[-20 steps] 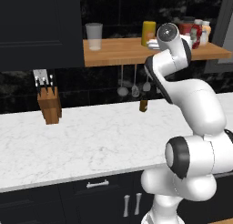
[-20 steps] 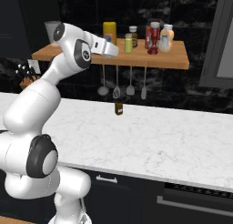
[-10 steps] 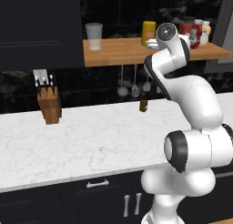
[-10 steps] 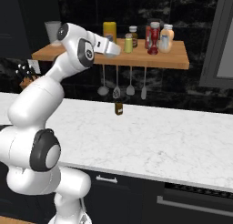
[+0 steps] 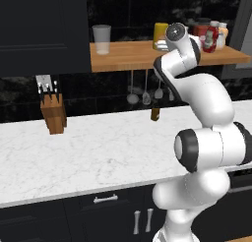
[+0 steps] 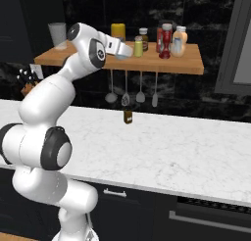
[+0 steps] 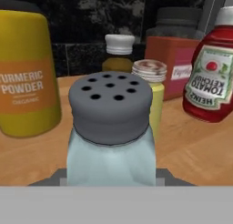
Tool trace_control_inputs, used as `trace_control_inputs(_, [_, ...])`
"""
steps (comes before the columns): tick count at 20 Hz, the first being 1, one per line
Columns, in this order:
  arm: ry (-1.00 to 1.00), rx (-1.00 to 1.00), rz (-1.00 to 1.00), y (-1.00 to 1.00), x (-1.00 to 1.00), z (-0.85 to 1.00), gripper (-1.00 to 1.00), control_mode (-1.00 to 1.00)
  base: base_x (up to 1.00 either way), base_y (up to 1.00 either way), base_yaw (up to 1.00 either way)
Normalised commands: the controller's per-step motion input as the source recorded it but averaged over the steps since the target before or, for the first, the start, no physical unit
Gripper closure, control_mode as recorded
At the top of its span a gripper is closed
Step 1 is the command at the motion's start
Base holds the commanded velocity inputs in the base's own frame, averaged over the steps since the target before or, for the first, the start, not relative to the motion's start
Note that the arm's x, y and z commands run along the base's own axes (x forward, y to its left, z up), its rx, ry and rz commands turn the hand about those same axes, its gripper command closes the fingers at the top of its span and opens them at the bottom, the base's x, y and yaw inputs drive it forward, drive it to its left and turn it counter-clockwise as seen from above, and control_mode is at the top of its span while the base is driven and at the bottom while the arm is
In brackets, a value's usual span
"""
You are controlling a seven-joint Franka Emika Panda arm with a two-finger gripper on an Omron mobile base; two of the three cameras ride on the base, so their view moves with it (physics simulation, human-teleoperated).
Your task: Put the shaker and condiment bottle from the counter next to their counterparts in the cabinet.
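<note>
Little has moved in the last second: the arm has pushed slightly further over the cabinet point(image 5: 128, 56), and the base hasn't driven.

Left base view: my arm rises from the lower right and its wrist blocks the gripper, so I can't tell the jaw state here. Cup point(image 5: 102, 39) and yellow canister point(image 5: 160, 35) stand on the plank. The condiment bottle point(image 5: 210, 38) doesn't stand among the counterparts yet. Slim and brown, it point(image 5: 155, 113) sits on the counter point(image 5: 98, 147) under the hanging utensils, next to nothing else but the knife block point(image 5: 53, 117).

Right base view: gripper point(image 6: 123, 51) is out over the shelf, just left of the yellow-green jar point(image 6: 138, 46). From this side I see the gap to the jars, which the left view hides. Whether something is pinched I still can't make out here.

Hand view: the shaker point(image 7: 110, 139) sits dead centre and very close, grey cap up, apparently upright. Fingertips show on both sides of it, so I judge it held but can't confirm. Behind it are the turmeric canister left, the jar just behind right, ketchup far right and a boxy red container point(image 7: 175, 59).

Step in hand, my call: placing the shaker. Lower it straight, keep it upright, set it just short of the jar, then release without nudging the cluster.
</note>
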Motion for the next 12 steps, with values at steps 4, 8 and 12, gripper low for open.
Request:
trace_control_inputs(4, [0.00,0.00,0.00,-0.06,0.26,-0.02,1.00,-1.00,0.00,0.00,0.00])
trace_control_inputs(8, [0.00,0.00,0.01,-0.12,0.17,-0.04,1.00,-1.00,0.00,0.00,0.00])
trace_control_inputs(12, [0.00,0.01,0.02,-0.14,0.09,-0.06,1.00,-1.00,0.00,0.00,0.00])
